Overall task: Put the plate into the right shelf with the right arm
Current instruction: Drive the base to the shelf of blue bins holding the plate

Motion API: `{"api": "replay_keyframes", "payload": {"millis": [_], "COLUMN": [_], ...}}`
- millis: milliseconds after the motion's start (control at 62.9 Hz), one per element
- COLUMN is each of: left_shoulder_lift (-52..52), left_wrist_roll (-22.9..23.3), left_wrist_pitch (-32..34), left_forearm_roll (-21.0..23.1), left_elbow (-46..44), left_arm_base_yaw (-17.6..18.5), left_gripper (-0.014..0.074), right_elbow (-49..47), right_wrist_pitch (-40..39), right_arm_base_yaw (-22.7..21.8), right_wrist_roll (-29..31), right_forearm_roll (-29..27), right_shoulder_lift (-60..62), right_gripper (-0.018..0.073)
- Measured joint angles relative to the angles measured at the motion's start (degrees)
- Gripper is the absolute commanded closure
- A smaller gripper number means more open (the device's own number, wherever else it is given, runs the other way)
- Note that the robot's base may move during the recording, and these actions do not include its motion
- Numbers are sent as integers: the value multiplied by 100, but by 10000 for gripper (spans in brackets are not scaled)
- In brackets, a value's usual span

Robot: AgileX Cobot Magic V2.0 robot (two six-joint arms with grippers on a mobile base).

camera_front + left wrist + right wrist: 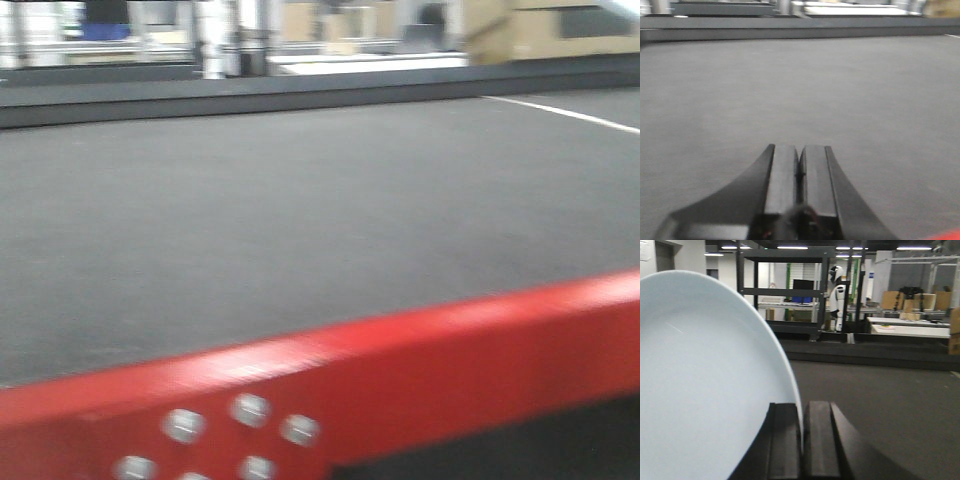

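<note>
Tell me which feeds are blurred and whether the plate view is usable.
Front-facing view: smeared, the red workbench rail and its bolts soft, background washed out. Left wrist view: soft, the shut left gripper readable. Right wrist view: sharpest; the plate, clamped in the right gripper, evenly lit, no glare.

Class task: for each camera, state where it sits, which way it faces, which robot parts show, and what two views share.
Front view: before the red workbench rail, facing across its dark grey mat; no robot part shows.
Left wrist: behind the shut black left gripper, facing along the mat.
Right wrist: behind the black right gripper pinching the round white plate, facing the hall.
Shared: front and left wrist both show the mat.
</note>
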State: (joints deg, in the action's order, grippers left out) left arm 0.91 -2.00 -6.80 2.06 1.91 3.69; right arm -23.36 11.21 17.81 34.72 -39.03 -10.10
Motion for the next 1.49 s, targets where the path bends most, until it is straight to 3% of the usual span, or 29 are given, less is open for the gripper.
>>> {"api": "replay_keyframes", "payload": {"millis": [1494], "left_shoulder_lift": [0], "left_wrist_roll": [0], "left_wrist_pitch": [0], "left_forearm_roll": [0], "left_elbow": [0], "left_arm_base_yaw": [0], "left_gripper": [643], "right_elbow": [0], "right_wrist_pitch": [-44], "right_arm_base_yaw": [0], "right_wrist_roll": [0], "right_forearm_roll": [0], "right_shoulder_lift": [0], "right_gripper": [504]}}
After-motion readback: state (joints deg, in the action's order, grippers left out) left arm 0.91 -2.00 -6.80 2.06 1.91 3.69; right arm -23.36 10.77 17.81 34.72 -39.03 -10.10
